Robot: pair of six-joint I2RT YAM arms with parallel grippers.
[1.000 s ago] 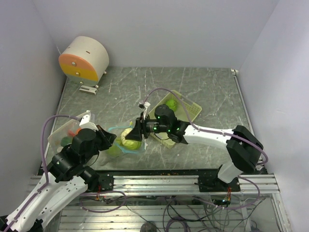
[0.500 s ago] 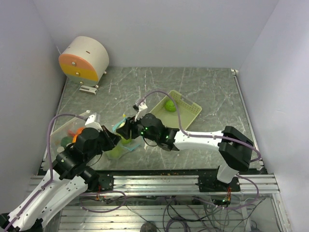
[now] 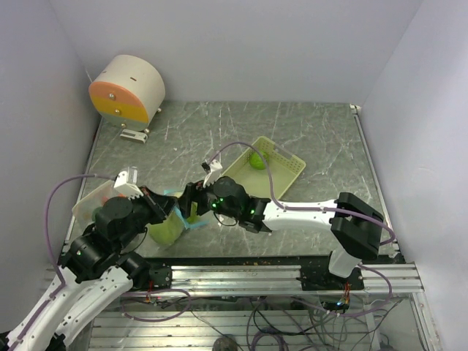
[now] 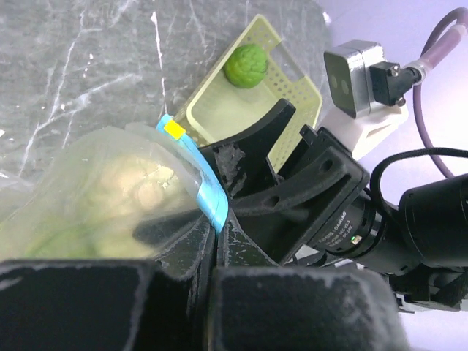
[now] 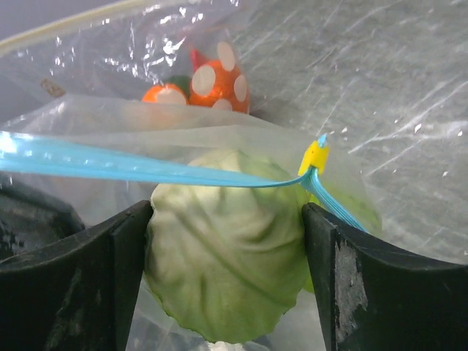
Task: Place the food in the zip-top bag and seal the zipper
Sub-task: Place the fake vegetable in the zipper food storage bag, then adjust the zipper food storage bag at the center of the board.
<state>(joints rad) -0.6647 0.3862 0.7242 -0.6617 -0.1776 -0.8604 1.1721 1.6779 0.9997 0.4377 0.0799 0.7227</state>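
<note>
One pale green toy cabbage is sitting inside the zip-top bag near the front left of the grey marbled table. The left gripper is pinching the bag's blue zipper strip between closed fingers. The right gripper is straddling the bagged cabbage with its fingers spread wide, the strip and its yellow slider crossing between them. The right wrist camera is showing, as the left wrist one is not, an orange white-spotted toy under clear plastic beyond the bag. The left wrist and overhead cameras are catching a second, bumpy green fruit lying in the yellow-green basket beside the right arm. The overhead view alone is taking in a white drum with an orange face at the far left corner.
</note>
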